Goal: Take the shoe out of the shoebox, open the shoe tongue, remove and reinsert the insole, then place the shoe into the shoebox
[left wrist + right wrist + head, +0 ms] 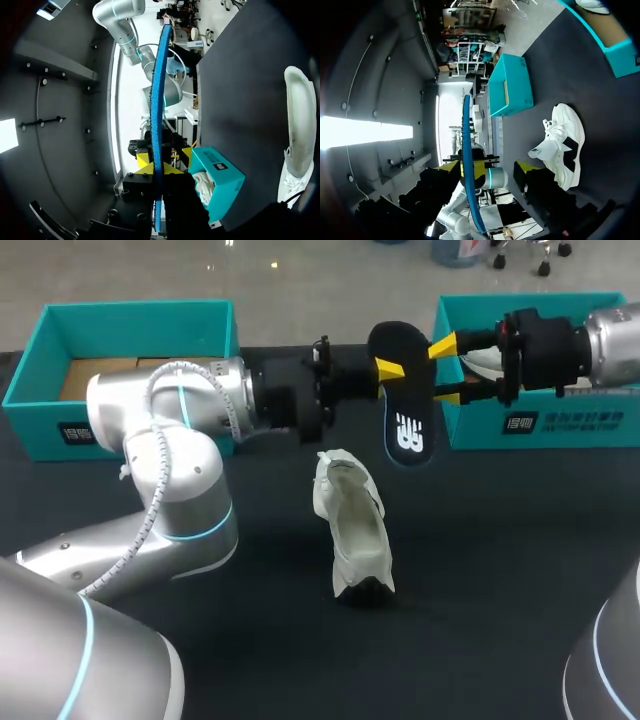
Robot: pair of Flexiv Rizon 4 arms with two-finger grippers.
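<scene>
Pinching the dark insole [402, 390], white logo showing, the jaws of the left arm [180, 400] stand narrow, while those of the right arm [560, 340] gape wide beside it. The white shoe [355, 530] lies on the table [500, 570], apart from two teal, black-labelled shoeboxes [40, 425] [560, 425].
</scene>
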